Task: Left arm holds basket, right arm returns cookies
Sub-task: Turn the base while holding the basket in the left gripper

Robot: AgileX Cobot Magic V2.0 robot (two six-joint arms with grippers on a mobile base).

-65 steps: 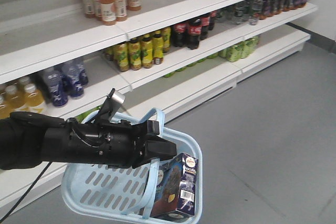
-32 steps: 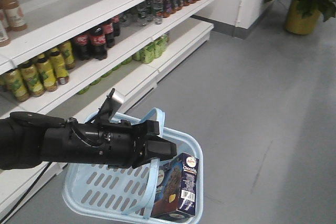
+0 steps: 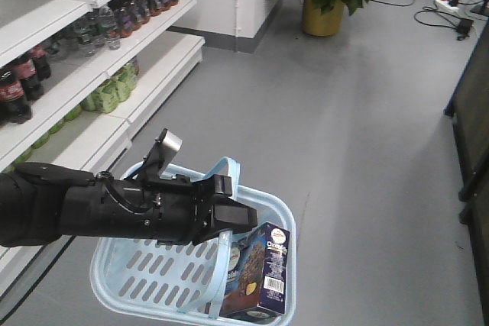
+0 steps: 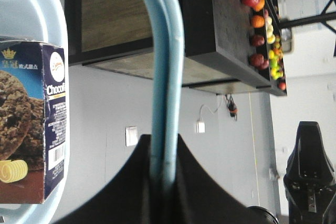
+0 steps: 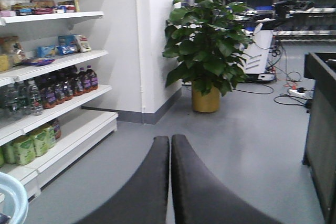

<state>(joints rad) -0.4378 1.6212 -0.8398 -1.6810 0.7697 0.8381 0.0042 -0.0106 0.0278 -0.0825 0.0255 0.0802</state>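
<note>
1. My left gripper (image 4: 161,179) is clamped on the basket's two strap handles (image 4: 165,56). In the wrist view the light blue bands rise straight out of the jaws, and the spot where the pads meet them is lost in black shadow
2. From the front, the left gripper (image 3: 233,215) lies level with the handles looped over its tip. A silver bracket (image 3: 166,146) stands up from the wrist behind the jaws
3. The basket (image 3: 153,272) hangs directly below these jaws, and its near rim is cut off by the bottom edge of the view
4. The cookies (image 3: 263,269) stand on end inside the basket, just below and beyond the jaw tips. In the wrist view the cookies (image 4: 31,129) sit to the left of the jaws, with the carton's left part out of frame
5. My right gripper (image 5: 170,142) is closed, its fingers pressed flat together with nothing between them. Only the fingers show
6. Low to the left of the right jaws, a sliver of the basket's rim (image 5: 13,192) peeks in at the corner
7. Ahead of the right jaws lies grey floor (image 5: 236,145), then a potted plant (image 5: 207,51). Shelves (image 5: 63,103) with bottles (image 5: 68,88) run along the left
8. In the left wrist view, a black shape (image 4: 310,177) stands to the right of the jaws, partly cut off, and I cannot tell what it is
</note>
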